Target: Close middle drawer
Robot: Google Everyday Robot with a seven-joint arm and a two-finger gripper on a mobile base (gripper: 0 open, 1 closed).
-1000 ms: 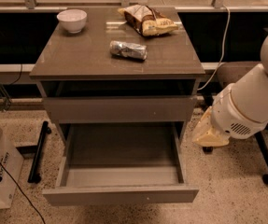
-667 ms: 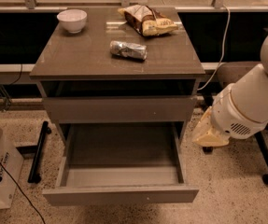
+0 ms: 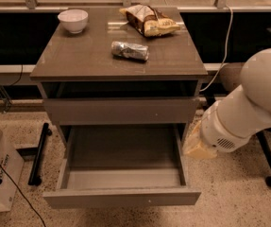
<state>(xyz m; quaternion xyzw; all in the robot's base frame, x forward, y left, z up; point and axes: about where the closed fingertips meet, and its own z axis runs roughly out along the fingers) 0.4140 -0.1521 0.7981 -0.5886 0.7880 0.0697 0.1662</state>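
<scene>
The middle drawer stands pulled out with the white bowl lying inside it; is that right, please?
Not quite: the camera view shows the middle drawer pulled out but empty; the white bowl sits on the cabinet top. The gripper is in view at the end of its arm, beside the drawer.

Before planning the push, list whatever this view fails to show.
The cabinet below that drawer: camera view, hidden by its pulled-out box.
Print on the snack bag: camera view, too blurred.

Tool (image 3: 197,148) low right — arm (image 3: 250,105) above
</scene>
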